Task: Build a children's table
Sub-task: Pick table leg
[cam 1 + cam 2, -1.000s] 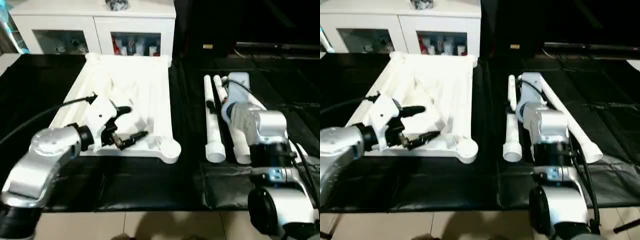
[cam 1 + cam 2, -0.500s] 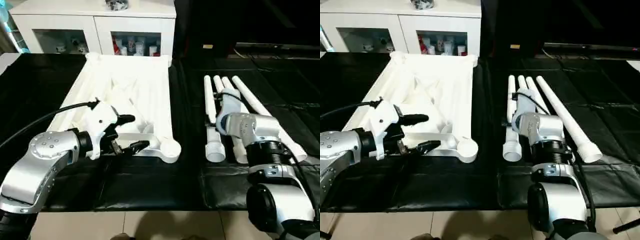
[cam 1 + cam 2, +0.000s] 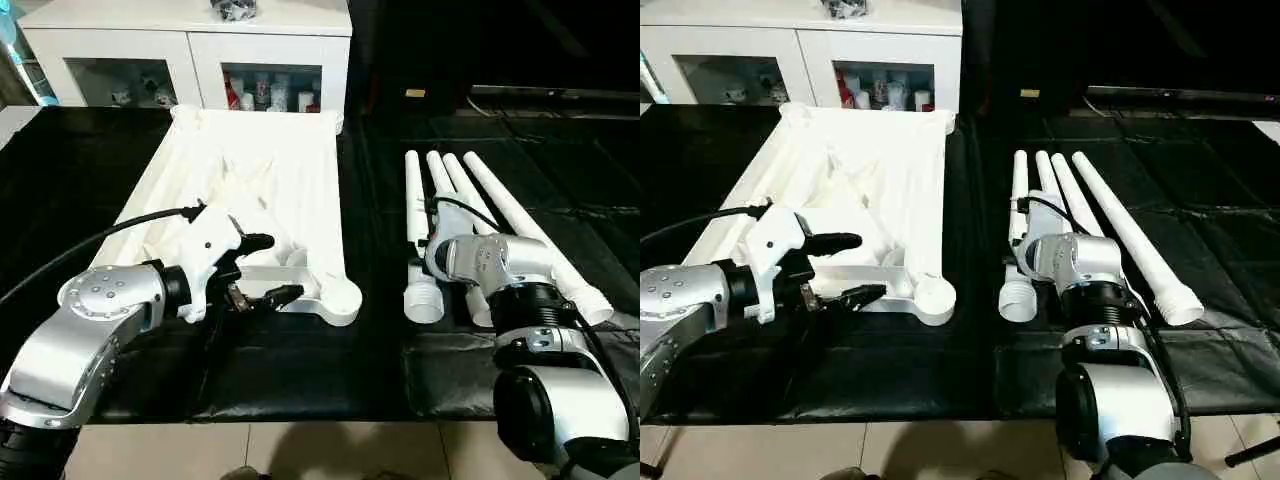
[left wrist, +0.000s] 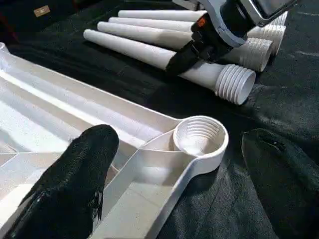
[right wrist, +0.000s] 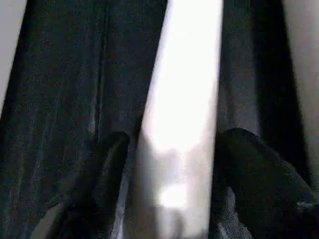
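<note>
The white plastic rectangular tabletop [image 3: 250, 210] lay ribbed side up at centre left on the black-covered table [image 3: 300, 370], its round corner socket [image 4: 199, 137] facing the four white tapered tubular legs [image 3: 470, 215] at centre right. Those ran lengthwise from lower to upper frame, threaded ends lowest. The right hand [image 5: 172, 164], nearer them, straddled one leg, fingers either side; whether they pinched it could not be told. A second earlier it sat higher. The left hand [image 3: 262, 270] hovered spread at the socket corner
</note>
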